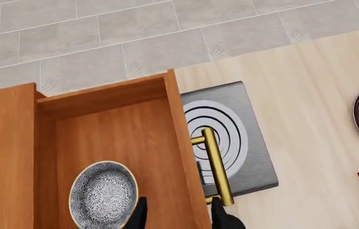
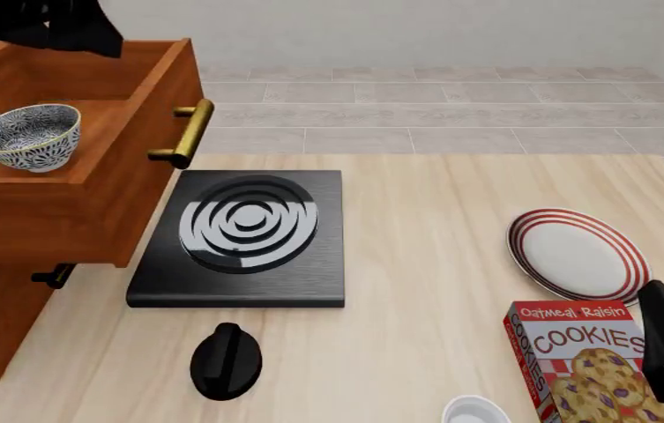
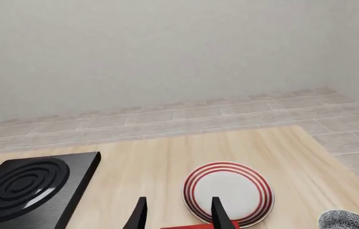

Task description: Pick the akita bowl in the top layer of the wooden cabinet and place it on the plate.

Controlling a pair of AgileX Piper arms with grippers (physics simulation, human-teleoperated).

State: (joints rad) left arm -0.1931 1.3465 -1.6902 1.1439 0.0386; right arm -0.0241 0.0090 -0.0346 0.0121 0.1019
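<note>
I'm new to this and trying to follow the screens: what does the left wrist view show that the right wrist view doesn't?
Only the left wrist view shows the open top layer of the wooden cabinet, with the akita bowl sitting inside and the brass handle ahead of the left hand's right finger. Only the right wrist view shows the whole plate, the back wall and the right hand, open and empty. Both show the black stove, the table and the tiled floor.
</note>
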